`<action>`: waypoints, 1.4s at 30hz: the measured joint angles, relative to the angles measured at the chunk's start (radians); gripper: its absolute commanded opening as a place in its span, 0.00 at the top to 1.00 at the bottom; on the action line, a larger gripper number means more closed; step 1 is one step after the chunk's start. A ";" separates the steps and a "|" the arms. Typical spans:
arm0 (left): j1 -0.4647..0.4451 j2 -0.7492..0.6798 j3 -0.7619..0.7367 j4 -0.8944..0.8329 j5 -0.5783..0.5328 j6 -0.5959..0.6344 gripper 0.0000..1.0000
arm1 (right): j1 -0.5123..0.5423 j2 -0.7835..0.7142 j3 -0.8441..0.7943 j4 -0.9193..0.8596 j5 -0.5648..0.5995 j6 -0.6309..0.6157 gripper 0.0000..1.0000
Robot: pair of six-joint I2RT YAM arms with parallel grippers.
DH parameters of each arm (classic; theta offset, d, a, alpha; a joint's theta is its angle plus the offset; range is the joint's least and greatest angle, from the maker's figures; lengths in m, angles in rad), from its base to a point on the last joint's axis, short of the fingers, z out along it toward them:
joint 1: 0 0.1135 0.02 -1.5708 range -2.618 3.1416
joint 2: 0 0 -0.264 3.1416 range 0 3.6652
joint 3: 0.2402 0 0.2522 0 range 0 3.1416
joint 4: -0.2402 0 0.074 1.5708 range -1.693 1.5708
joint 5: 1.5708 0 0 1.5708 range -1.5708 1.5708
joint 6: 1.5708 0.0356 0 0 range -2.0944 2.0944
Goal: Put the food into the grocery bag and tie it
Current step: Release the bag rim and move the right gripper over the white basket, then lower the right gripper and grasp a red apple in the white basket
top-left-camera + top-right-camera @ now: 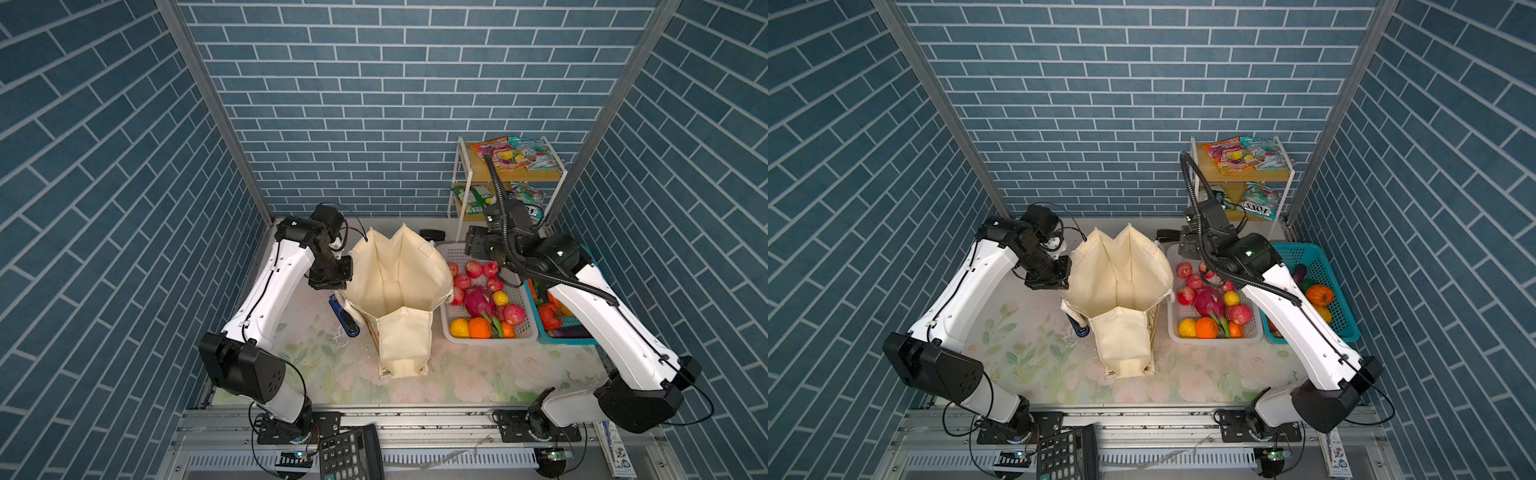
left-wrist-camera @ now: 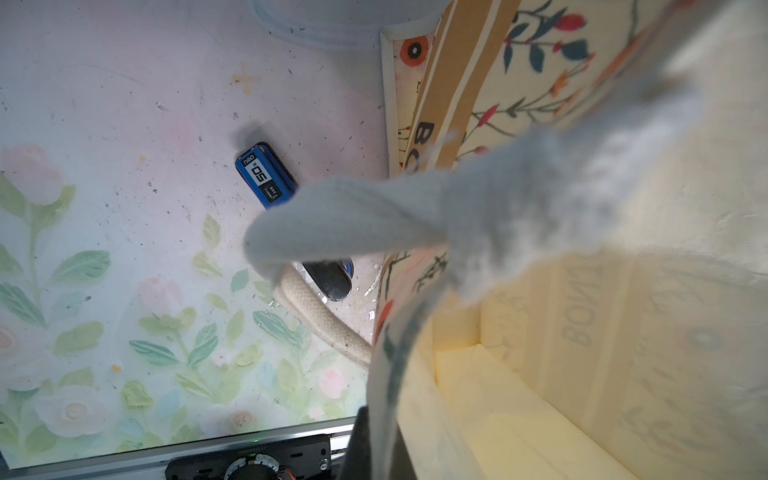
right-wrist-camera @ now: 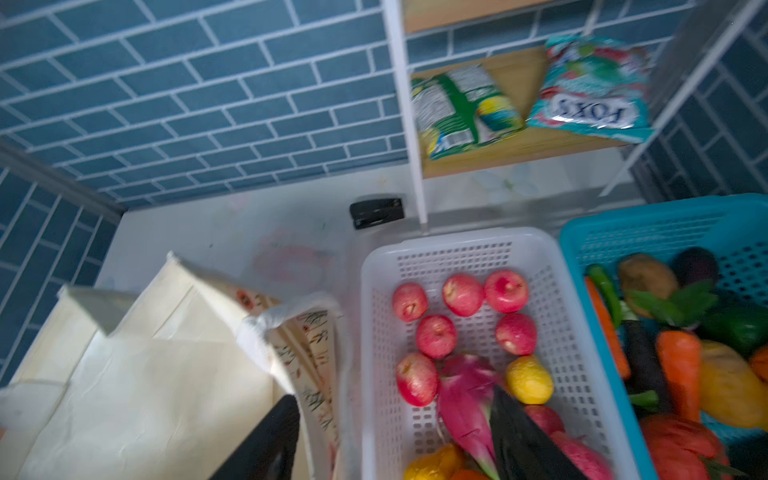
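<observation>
Left gripper (image 1: 332, 283) seemingly pinches the creased canvas bag (image 1: 399, 291); right gripper (image 3: 395, 440) gapes above perforated plastic basket (image 3: 457, 239)

**Colour/pattern rundown**

- grocery bag (image 1: 399, 291): cream lining, floral print outside
- tan band (image 2: 469, 83): dark lettering
- dragon fruit (image 1: 480, 302): magenta, green scales
- orange fruit (image 1: 480, 327): plain orange
- apples (image 3: 463, 295): pink-red
- baskets: one white basket (image 1: 490, 338), one teal basket (image 1: 1304, 249)
- snack packets: orange-pink packet (image 1: 496, 156), teal packet (image 1: 536, 153)
- table cover (image 1: 316, 357): pale pastel roses, green leaves
- wall (image 1: 374, 104): blue brick, white joints
- stapler (image 2: 266, 180): blue
</observation>
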 measured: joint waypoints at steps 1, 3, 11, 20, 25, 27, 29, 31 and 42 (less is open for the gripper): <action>0.000 0.002 0.002 -0.002 0.000 0.001 1.00 | -0.035 -0.022 -0.005 -0.015 0.006 0.006 0.29; 0.000 0.005 0.006 -0.006 0.000 0.002 1.00 | -0.105 -0.072 -0.042 -0.037 0.016 0.030 0.33; 0.000 0.006 0.006 0.009 0.037 0.008 1.00 | -0.236 -0.159 -0.284 -0.140 -0.040 0.243 0.36; 0.000 -0.004 -0.018 0.051 0.087 0.015 0.98 | -0.278 -0.159 -0.454 -0.180 -0.151 0.480 0.36; 0.000 -0.044 -0.067 0.093 0.098 0.019 0.96 | -0.280 -0.159 -0.510 -0.192 -0.194 0.579 0.33; 0.000 -0.062 -0.085 0.109 0.100 0.020 0.96 | -0.281 -0.159 -0.531 -0.196 -0.203 0.611 0.32; 0.000 -0.076 -0.101 0.122 0.103 0.020 0.94 | -0.284 -0.159 -0.554 -0.200 -0.208 0.638 0.27; 0.000 -0.086 -0.112 0.132 0.106 0.020 0.93 | -0.289 -0.159 -0.569 -0.202 -0.211 0.659 0.19; 0.000 -0.093 -0.117 0.159 0.116 0.032 0.89 | -0.339 -0.131 -0.628 -0.156 -0.228 0.683 0.19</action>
